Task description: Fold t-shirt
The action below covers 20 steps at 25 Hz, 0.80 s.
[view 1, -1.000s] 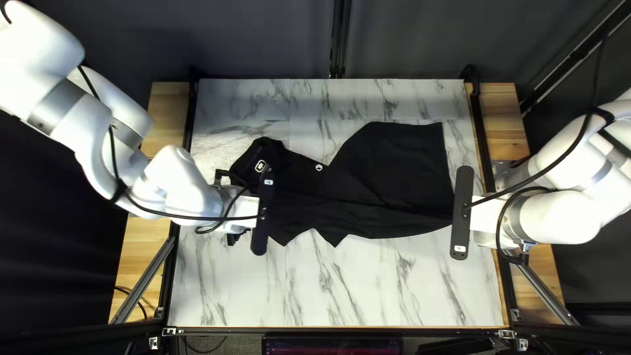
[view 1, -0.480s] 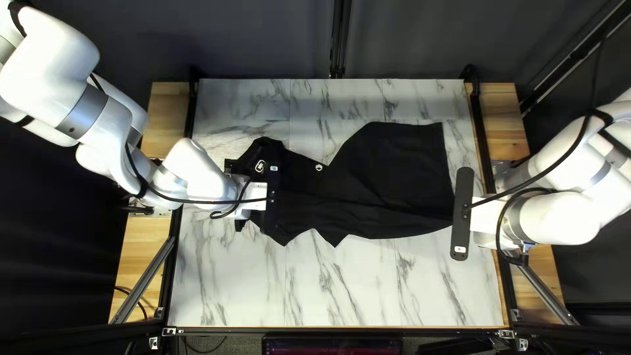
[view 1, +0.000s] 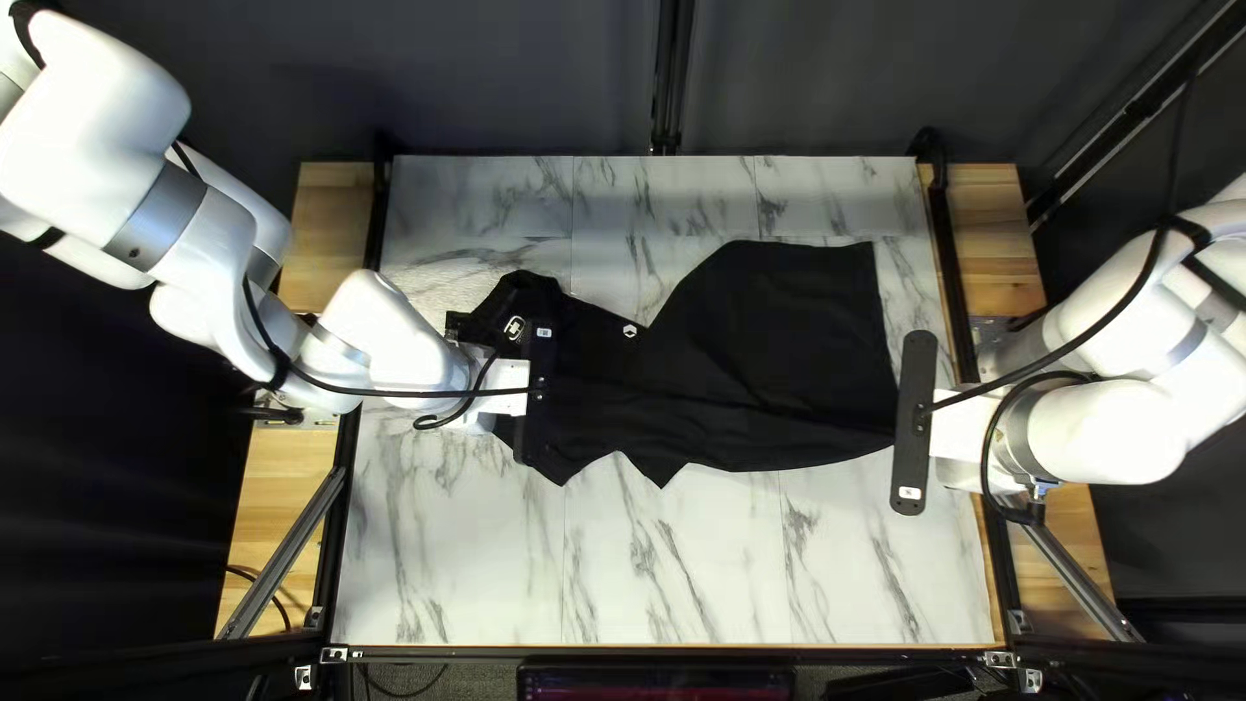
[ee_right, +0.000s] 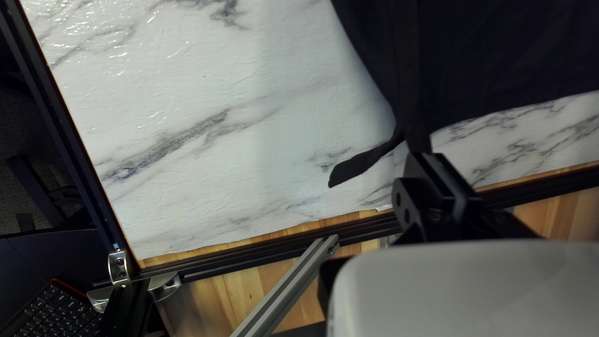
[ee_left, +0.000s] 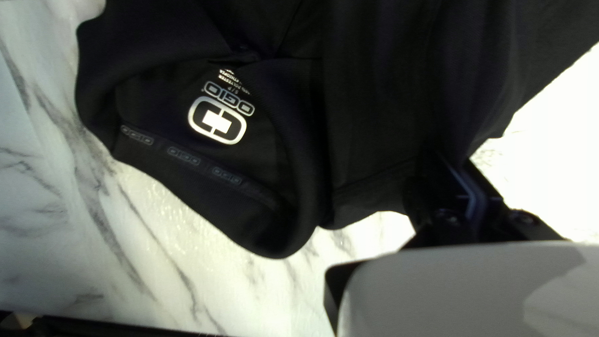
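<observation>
The black t-shirt (view 1: pixel 766 351) lies sideways across the table, its collar toward my left arm and its hem toward my right. Over the collar end is my left gripper (view 1: pixel 535 422); my right gripper (view 1: pixel 913 422) is at the hem's near corner. The left wrist view shows the open collar (ee_left: pixel 212 125) beside my left gripper (ee_left: pixel 450 161), whose fingers are shut on shirt fabric near a sleeve; the tips are partly lost in dark cloth. In the right wrist view, my right gripper (ee_right: pixel 426 153) is shut on the hem (ee_right: pixel 409 118), pulled into a fold, with a small flap sticking out.
The marbled table (view 1: pixel 675 558) shows bare along its near side and behind the shirt. A dark frame rail (view 1: pixel 967 286) runs along the right edge. In the right wrist view, a grey metal bar (ee_right: pixel 287 287) and a keyboard (ee_right: pixel 50 312) are beyond the table edge.
My left gripper has moved a little right and toward the far edge, over the collar end, and its black parts have drawn together. The right arm and the shirt look nearly unchanged.
</observation>
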Available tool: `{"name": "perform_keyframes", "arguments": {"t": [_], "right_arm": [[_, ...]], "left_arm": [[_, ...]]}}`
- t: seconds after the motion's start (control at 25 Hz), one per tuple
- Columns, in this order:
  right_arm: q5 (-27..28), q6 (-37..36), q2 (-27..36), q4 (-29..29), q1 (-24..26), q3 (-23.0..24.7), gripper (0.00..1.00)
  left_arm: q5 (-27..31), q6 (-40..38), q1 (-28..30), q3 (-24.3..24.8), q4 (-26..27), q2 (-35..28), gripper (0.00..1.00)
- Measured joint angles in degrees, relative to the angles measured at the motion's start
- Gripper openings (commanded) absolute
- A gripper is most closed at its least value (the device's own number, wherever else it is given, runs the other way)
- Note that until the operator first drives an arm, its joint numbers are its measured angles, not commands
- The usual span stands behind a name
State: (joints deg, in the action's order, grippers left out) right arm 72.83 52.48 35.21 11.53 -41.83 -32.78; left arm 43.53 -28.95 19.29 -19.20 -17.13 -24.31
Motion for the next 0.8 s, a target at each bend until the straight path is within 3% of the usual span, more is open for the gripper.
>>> {"name": "perform_keyframes", "arguments": {"t": [0.4, 0.8], "right_arm": [[6.1, 2.4, 1.6, 2.2, -2.4, -4.0, 0.0], [6.0, 2.6, 1.7, 2.4, -2.5, -3.9, 0.0]], "left_arm": [[21.3, 0.3, 3.5, -4.4, -0.5, -15.8, 0.0], [20.7, -0.6, 3.2, -2.6, -1.1, -17.3, 0.0]]}}
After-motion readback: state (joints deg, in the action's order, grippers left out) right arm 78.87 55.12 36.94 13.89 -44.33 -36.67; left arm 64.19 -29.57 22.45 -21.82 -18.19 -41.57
